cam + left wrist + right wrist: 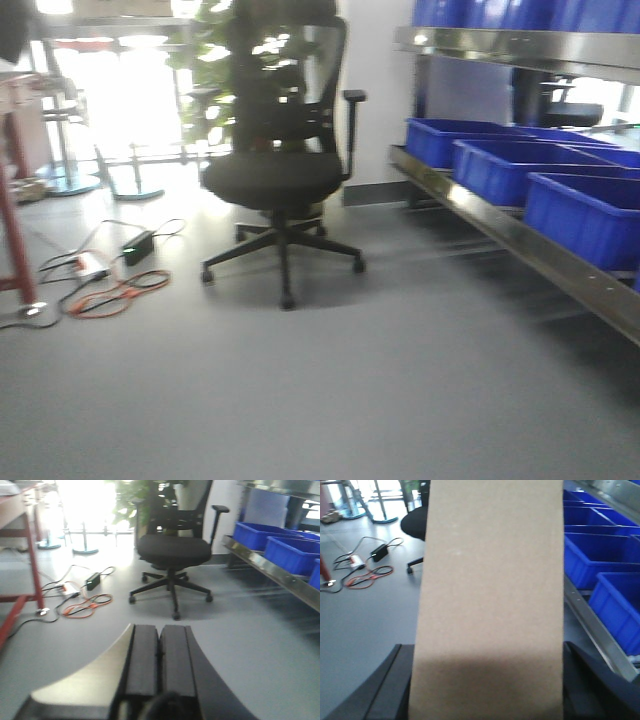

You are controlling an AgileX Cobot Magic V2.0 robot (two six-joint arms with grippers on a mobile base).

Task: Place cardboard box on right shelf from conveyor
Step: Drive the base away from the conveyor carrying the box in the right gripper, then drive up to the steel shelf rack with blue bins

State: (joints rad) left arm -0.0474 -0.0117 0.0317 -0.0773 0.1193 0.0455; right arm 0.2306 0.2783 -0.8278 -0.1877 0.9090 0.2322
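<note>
The tan cardboard box [492, 595] fills the middle of the right wrist view, upright, with my right gripper [490, 680] shut on it; a dark finger [395, 685] shows on each side of it. My left gripper [159, 630] is shut with nothing in it, its pads pressed together above the grey floor. The right shelf [520, 235] is shiny steel and runs along the right side, also seen as a steel lip [592, 627] beside the box. Of the conveyor only a red frame and leg [34, 565] show at the far left; its belt is out of view.
Blue plastic bins [585, 215] sit in a row on the shelf, with a second steel shelf [520, 45] above. A black office chair [280, 175] stands ahead on the grey floor. Orange and black cables with a power brick [115, 280] lie at left.
</note>
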